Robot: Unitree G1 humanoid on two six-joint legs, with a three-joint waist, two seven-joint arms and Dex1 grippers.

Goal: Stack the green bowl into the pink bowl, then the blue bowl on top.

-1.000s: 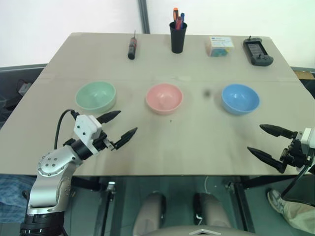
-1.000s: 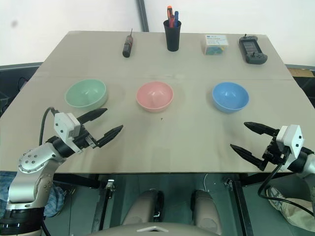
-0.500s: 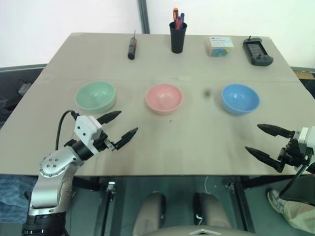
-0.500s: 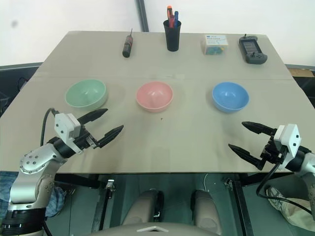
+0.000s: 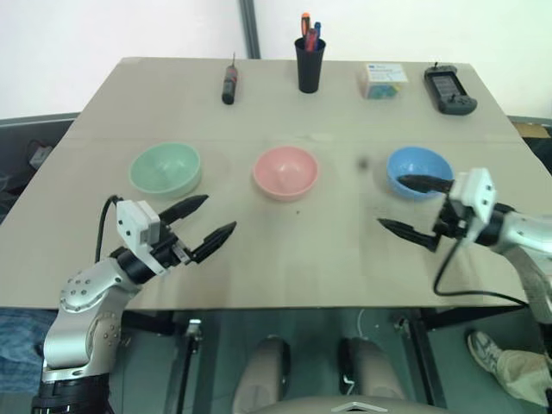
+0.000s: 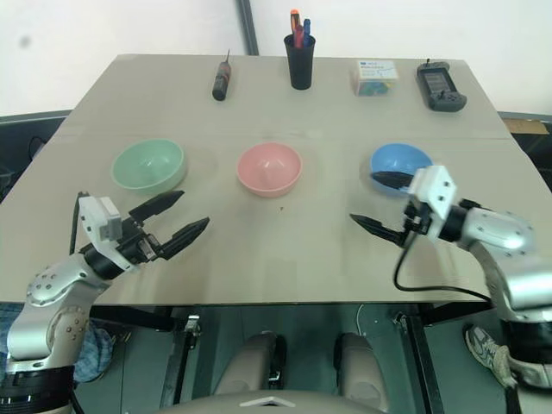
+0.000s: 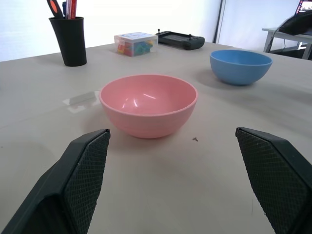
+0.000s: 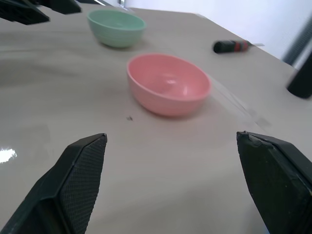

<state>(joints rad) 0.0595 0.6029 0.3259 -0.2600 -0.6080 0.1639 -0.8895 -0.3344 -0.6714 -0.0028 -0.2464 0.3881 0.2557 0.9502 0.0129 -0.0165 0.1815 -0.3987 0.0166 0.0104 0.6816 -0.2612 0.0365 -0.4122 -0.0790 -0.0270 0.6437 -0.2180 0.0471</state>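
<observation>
1. Nothing stacked yet: green bowl (image 5: 166, 168), pink bowl (image 5: 286, 172) and blue bowl (image 5: 420, 172) sit apart in a row on the surface (image 5: 285, 250).
2. Left hand (image 5: 200, 228) is spread wide and empty, near green; I'd pinch its near rim, then lift clear.
3. Right hand (image 5: 414, 210), also wide and empty, hangs by blue.
4. Pen cup (image 5: 310, 63), screwdriver (image 5: 229, 83), box (image 5: 384, 79) and controller (image 5: 448, 88) are far back, no obstruction.

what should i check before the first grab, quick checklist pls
1. green bowl upright, nothing inside: ok
2. pink bowl upright, nothing inside, ready to receive: ok
3. blue bowl apart from the other two: ok
4. left gripper jaws open, nothing held: ok
5. right gripper jaws open, nothing held: ok
6. left gripper lined up on the green bowl: not ok, it hangs short of it and its wrist view faces the pink bowl
</observation>
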